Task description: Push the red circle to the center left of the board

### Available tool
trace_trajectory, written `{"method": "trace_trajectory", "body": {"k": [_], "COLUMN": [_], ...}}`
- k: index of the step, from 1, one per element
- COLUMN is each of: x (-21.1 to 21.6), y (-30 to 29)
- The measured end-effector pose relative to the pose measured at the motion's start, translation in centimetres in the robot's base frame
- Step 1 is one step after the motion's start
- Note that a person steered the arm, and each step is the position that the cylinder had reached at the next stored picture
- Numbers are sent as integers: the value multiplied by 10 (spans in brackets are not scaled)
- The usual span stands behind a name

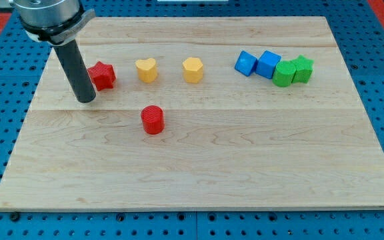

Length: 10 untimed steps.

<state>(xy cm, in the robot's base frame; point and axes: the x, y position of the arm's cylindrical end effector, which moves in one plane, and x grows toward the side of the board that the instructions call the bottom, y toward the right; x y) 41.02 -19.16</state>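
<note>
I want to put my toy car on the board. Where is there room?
The whole strip along the view's bottom of the board is bare, below the red circle. The top row is crowded: my tip beside the red star, two yellow blocks, then blue and green blocks bunched together.

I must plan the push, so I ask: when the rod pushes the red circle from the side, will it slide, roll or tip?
The red circle stands upright on its flat end, short and wide, so it probably slides rather than tips. Its round wall may let it slip off my tip if the push is off-centre. The wooden board looks smooth, so sliding should be easy.
</note>
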Motion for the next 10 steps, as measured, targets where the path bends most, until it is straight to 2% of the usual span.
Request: {"method": "trace_trajectory", "body": {"k": [1, 2, 3, 4, 5, 6, 7, 8, 9, 10], "x": [-28, -16, 1, 64, 108, 71, 111, 100, 53, 21], "y": [7, 14, 123, 184, 168, 61, 90, 172, 124, 30]}}
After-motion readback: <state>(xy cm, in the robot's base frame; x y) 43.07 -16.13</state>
